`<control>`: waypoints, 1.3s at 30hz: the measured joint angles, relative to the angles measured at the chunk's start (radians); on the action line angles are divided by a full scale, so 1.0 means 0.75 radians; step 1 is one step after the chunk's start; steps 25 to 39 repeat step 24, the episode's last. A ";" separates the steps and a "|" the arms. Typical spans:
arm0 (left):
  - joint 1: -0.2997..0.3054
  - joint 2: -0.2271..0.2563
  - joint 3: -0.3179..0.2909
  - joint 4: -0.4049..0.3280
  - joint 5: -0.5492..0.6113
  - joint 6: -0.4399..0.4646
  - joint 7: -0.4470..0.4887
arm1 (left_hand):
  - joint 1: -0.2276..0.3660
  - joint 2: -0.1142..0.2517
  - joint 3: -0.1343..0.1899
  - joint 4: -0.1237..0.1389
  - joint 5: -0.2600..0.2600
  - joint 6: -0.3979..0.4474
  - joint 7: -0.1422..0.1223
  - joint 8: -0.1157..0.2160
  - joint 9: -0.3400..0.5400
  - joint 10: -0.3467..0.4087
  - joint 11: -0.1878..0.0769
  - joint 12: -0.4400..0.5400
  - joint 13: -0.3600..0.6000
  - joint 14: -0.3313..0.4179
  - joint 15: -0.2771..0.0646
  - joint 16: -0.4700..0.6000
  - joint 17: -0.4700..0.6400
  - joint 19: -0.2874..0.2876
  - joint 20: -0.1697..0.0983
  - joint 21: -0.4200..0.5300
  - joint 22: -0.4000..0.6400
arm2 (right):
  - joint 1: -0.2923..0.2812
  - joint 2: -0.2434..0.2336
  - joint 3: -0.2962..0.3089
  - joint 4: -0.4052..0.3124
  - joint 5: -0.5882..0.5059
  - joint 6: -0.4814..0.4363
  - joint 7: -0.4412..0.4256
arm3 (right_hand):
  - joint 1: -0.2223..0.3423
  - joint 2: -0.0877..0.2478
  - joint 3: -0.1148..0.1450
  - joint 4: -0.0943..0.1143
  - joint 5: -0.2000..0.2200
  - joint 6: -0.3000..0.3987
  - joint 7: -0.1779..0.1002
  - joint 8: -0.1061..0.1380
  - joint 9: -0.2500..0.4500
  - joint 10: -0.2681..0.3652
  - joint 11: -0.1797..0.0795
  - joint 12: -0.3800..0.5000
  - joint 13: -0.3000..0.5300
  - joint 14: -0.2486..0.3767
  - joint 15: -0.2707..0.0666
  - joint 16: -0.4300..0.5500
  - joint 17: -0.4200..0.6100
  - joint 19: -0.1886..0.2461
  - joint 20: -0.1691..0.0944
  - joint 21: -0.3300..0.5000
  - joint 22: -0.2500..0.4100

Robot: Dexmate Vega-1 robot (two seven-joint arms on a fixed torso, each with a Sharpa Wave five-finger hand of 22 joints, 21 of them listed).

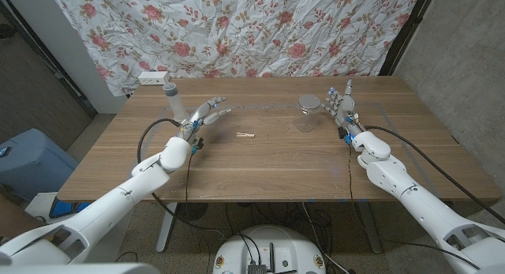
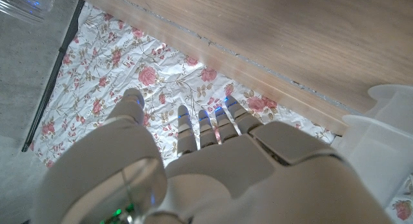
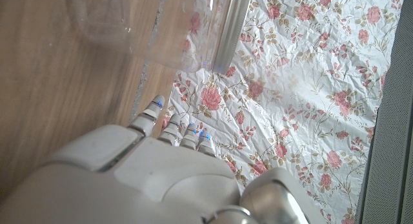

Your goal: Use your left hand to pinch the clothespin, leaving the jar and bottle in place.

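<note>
Two robot hands sit over a wooden bench [image 1: 260, 159] before a flowered cloth [image 1: 252, 29]. Left robot hand [image 1: 201, 116] is released, fingers spread, grasping nothing; the clothespin [image 1: 246, 135] lies on the bench just beside its fingertips, apart from them, toward the other arm. A bottle [image 1: 173, 99] stands just behind this hand. Right robot hand [image 1: 341, 104] stands beside the jar [image 1: 308, 112], fingers extended and grasping nothing.

— What's on the table [image 1: 276, 159], counted?
— One clothespin [image 1: 246, 135] mid-table, one jar [image 1: 308, 112] toward the far right edge, one bottle [image 1: 173, 98] near the far left corner.
— And hands?
— Two: left hand [image 1: 203, 118], right hand [image 1: 342, 106].
</note>
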 measured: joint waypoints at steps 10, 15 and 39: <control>-0.037 -0.091 -0.006 0.126 -0.123 -0.087 0.006 | -0.026 0.026 0.007 0.007 0.000 -0.035 -0.006 0.000 0.000 0.005 -0.005 0.000 -0.003 0.000 0.000 0.000 0.004 0.007 -0.007 0.000 0.000 | 0.000 0.000 0.000 0.000 0.000 0.000 0.000 | 0.000 0.000 0.000 0.000 0.000 0.000 0.000 0.000 0.000 0.000 0.000 0.000 0.000 0.000 0.000 0.000 0.000 0.000 0.000 0.000 0.000; -0.048 -0.123 -0.015 0.166 -0.140 -0.096 -0.001 | -0.031 0.031 0.013 0.013 0.000 -0.040 -0.002 0.000 0.000 0.005 -0.005 0.000 -0.003 -0.007 -0.007 0.000 0.003 0.007 -0.007 0.000 0.000 | 0.000 0.000 0.000 0.000 0.000 0.000 0.001 | 0.000 0.000 0.000 0.000 0.000 0.000 0.000 0.000 0.000 0.000 0.000 0.000 0.000 0.000 0.000 0.000 0.000 0.000 0.000 0.000 0.000; -0.054 -0.163 -0.037 0.201 -0.382 -0.144 -0.101 | -0.051 0.051 0.017 0.017 0.000 -0.027 0.015 0.010 0.000 0.009 -0.010 0.000 -0.003 -0.007 -0.007 0.000 0.003 0.007 -0.007 0.000 0.000 | 0.000 0.001 0.000 0.000 0.000 0.000 0.000 | 0.000 0.000 0.000 0.000 0.000 0.000 0.000 0.000 0.000 0.000 0.000 0.000 0.000 0.000 0.000 0.000 0.000 0.000 0.000 0.000 0.000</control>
